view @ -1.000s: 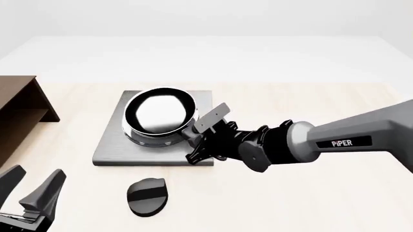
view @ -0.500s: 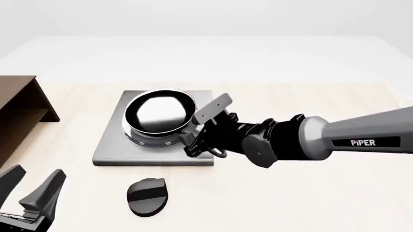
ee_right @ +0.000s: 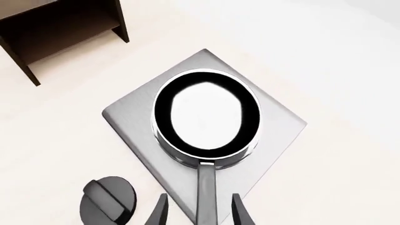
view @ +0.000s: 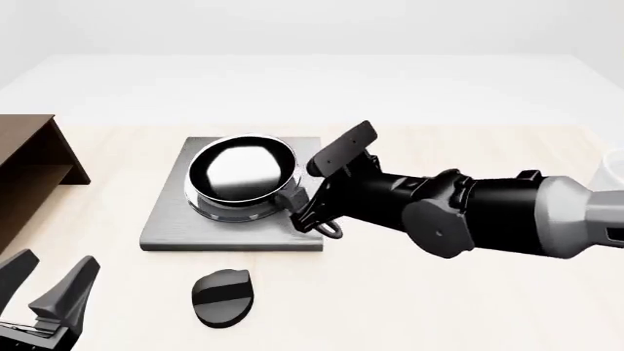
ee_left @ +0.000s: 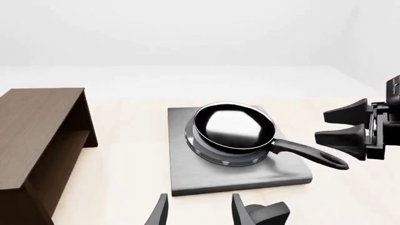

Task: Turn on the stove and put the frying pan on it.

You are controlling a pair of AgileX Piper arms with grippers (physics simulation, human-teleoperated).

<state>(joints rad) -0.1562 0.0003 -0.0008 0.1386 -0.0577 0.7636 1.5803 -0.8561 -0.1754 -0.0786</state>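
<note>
The frying pan [view: 241, 174], round and black with a glossy inside, sits on the burner rings of the grey stove slab [view: 229, 235]. Its long handle [ee_left: 307, 153] points toward my right arm. My right gripper [view: 304, 210] hovers just above the handle, open; in the right wrist view its fingers [ee_right: 160, 212] stand on either side of the handle [ee_right: 206, 197] without touching it. The black oval knob [view: 222, 296] lies on the table in front of the stove. My left gripper [view: 49, 289] is open and holds nothing, low at the near left.
A brown wooden shelf [view: 29, 172] stands at the left edge of the table. A pale white object [view: 614, 167] barely shows at the right edge. The right arm's thick black wrist [view: 458, 219] stretches across the table right of the stove.
My right arm has lifted and drawn back a little from the pan's handle, its wrist swinging up. The pan stays on the burner. The left arm has not moved.
</note>
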